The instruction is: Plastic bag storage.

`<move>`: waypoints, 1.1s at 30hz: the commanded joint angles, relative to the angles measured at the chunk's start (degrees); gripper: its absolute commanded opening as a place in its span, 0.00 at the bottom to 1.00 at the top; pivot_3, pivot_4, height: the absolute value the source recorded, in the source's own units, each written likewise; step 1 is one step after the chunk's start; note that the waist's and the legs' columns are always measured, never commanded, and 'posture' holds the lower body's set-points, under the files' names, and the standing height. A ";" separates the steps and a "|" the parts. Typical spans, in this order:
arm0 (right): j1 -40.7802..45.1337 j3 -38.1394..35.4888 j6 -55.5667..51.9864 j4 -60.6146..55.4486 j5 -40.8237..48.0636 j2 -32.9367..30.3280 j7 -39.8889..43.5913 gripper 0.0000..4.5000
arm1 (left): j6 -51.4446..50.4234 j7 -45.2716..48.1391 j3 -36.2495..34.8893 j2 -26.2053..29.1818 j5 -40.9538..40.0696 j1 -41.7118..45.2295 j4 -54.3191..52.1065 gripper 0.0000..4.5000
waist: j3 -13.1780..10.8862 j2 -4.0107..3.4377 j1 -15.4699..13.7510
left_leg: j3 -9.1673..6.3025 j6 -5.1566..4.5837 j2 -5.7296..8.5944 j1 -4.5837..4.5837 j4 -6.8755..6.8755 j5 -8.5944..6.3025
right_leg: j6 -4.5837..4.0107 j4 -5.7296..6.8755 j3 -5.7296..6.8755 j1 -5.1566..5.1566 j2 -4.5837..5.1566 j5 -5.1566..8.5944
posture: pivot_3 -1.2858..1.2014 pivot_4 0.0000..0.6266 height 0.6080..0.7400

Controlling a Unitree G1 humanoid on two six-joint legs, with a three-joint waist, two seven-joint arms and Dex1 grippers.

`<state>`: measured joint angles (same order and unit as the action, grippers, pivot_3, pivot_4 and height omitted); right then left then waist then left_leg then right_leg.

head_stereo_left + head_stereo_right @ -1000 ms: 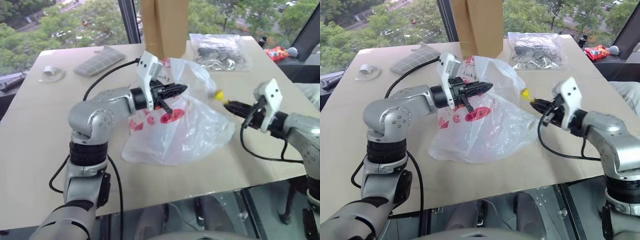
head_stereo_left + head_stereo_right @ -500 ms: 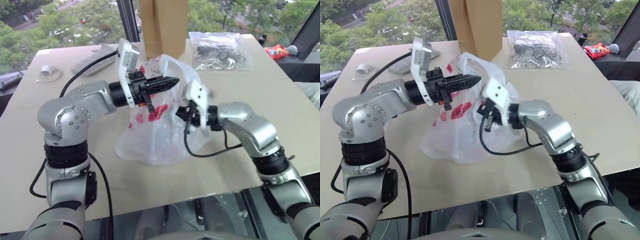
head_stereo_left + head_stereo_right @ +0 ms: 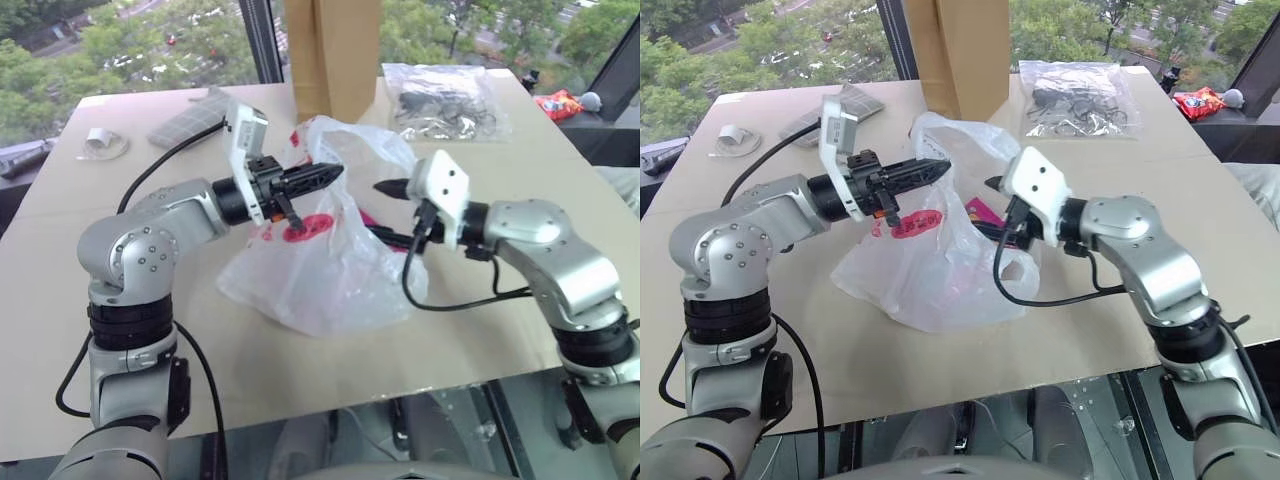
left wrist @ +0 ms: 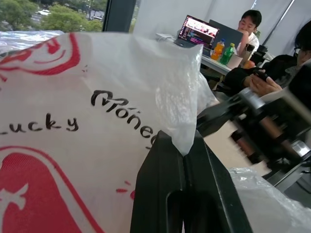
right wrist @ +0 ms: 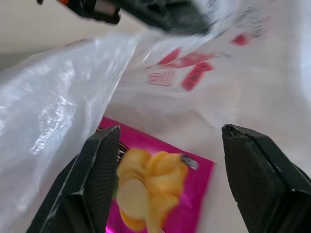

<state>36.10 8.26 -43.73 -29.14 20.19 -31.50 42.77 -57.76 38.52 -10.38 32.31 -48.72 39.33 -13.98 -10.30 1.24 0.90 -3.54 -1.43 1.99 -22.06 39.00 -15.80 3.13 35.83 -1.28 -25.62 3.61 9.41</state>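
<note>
The plastic bag [image 3: 330, 270], white and crinkly with red print, lies in the middle of the table. Its mouth is lifted by my left gripper [image 3: 325, 177], which is shut on the bag's upper edge [image 4: 175, 116]. My right gripper [image 3: 988, 205] reaches into the bag's mouth from the right, fingers [image 5: 95, 184] spread wide with nothing between the pads. A pink chip packet [image 5: 160, 194] sits inside the bag just beyond those fingers, blurred, showing through the plastic as pink [image 3: 980, 212].
A tall brown paper bag [image 3: 335, 55] stands right behind the plastic bag. A clear bag of dark items [image 3: 445, 100] lies back right, a red packet [image 3: 558, 100] at the far right edge, a grey mesh piece [image 3: 190, 120] and a tape roll [image 3: 100, 143] back left. People sit at a desk [image 4: 248, 24] beyond.
My right gripper swung left from beside the bag into its mouth with a small yellow thing, then opened; the pink packet lies loose inside. The left gripper kept its hold on the bag's edge.
</note>
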 commanded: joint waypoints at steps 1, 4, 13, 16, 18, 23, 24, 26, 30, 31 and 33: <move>-1.04 -5.51 -5.59 -7.41 3.81 -2.03 -2.15 0.75 | 2.15 0.26 0.59 0.11 0.95 1.22 0.44 0.00 | 0.00 0.00 -0.08 | 0.00 -0.13 -0.02 0.01 0.00 -0.08 | 0.00 0.01 0.01 0.00 -0.01 0.00 | 0.52 0.24 1.00; -1.73 -7.28 -8.36 -9.23 4.08 -2.88 -4.88 0.75 | 2.70 0.06 1.36 -0.37 1.62 2.11 1.44 0.00 | 0.00 0.00 -0.11 | 0.02 -0.16 -0.01 0.00 0.00 -0.09 | 0.00 0.01 0.01 0.02 0.00 0.00 | 0.52 0.24 1.00; 3.90 -3.97 -6.79 2.41 -3.74 2.20 -15.84 0.75 | 3.32 0.22 2.11 -1.00 2.51 3.43 2.05 0.00 | 0.00 0.00 0.05 | 0.12 -0.12 -0.01 0.02 0.03 -0.06 | 0.00 0.01 -0.06 0.02 -0.02 0.00 | 0.52 0.24 1.00; 4.81 -3.23 -5.45 5.56 -5.22 2.94 -16.52 0.75 | 3.35 0.15 2.10 -0.96 2.51 3.32 1.80 0.00 | 0.00 0.01 -0.01 | 0.10 -0.08 -0.01 0.01 0.03 -0.04 | 0.00 0.01 -0.05 0.01 -0.03 0.00 | 0.52 0.24 1.00; 5.40 -3.26 -4.31 7.35 -5.53 3.35 -16.49 0.70 | 3.45 0.06 2.11 -0.91 2.59 3.00 1.41 0.00 | 0.00 0.01 -0.08 | 0.09 -0.01 0.00 -0.01 0.03 0.00 | 0.00 0.00 -0.05 0.01 -0.01 0.00 | 0.52 0.24 1.00; 6.13 -3.84 -3.26 8.22 -4.90 3.51 -15.21 0.30 | 3.79 -0.62 2.16 -1.14 2.99 2.63 1.07 0.00 | 0.00 0.00 -0.06 | 0.07 -0.03 0.00 -0.04 0.02 -0.01 | 0.00 -0.03 -0.04 -0.01 0.00 0.00 | 0.52 0.24 1.00; 6.25 -4.07 -3.14 8.20 -4.75 3.44 -15.06 0.16 | 3.44 -0.73 1.40 -1.52 2.03 2.56 1.32 0.00 | 0.00 0.00 -0.05 | 0.07 -0.04 -0.01 -0.03 0.01 -0.02 | 0.00 -0.02 -0.03 -0.01 0.00 0.00 | 0.52 0.24 1.00; 6.61 -4.50 -3.06 8.26 -4.55 3.38 -14.93 0.02 | 2.52 -0.54 -0.34 -1.92 -0.37 2.51 1.40 0.00 | 0.00 0.00 -0.06 | 0.06 -0.07 -0.01 -0.03 0.00 -0.03 | 0.00 -0.02 -0.03 -0.01 0.00 0.00 | 0.52 0.24 1.00; 7.56 -5.19 -2.87 8.94 -4.29 3.40 -14.95 0.00 | -1.72 0.62 -2.40 -0.08 -5.38 2.81 1.03 0.35 | 0.00 0.00 0.07 | 0.06 -0.08 -0.02 -0.03 0.00 -0.04 | 0.00 -0.02 -0.03 -0.01 0.00 0.00 | 0.52 0.24 1.00; 7.70 -5.27 -2.75 9.15 -4.26 3.40 -14.99 0.00 | -2.28 0.44 -2.73 0.29 -5.96 2.82 1.10 0.44 | 0.00 0.00 0.10 | 0.07 -0.08 -0.01 -0.03 0.00 -0.04 | 0.00 -0.02 -0.03 -0.02 0.00 0.00 | 0.52 0.24 1.00; 8.04 -5.47 -1.98 10.35 -4.66 3.24 -15.10 0.00 | -5.00 2.41 -3.43 2.39 -9.37 2.59 0.40 0.63 | 0.00 0.00 0.09 | 0.06 -0.12 -0.01 -0.01 0.00 -0.06 | 0.00 -0.01 -0.03 -0.01 -0.01 0.00 | 0.52 0.24 1.00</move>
<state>42.25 5.05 -47.67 -18.70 15.78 -27.87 27.73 -60.72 38.77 -11.68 32.60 -54.06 41.35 -10.77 -10.30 1.24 0.99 -3.48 -1.55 1.98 -22.07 39.00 -15.86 3.14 35.82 -1.30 -25.64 3.60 9.41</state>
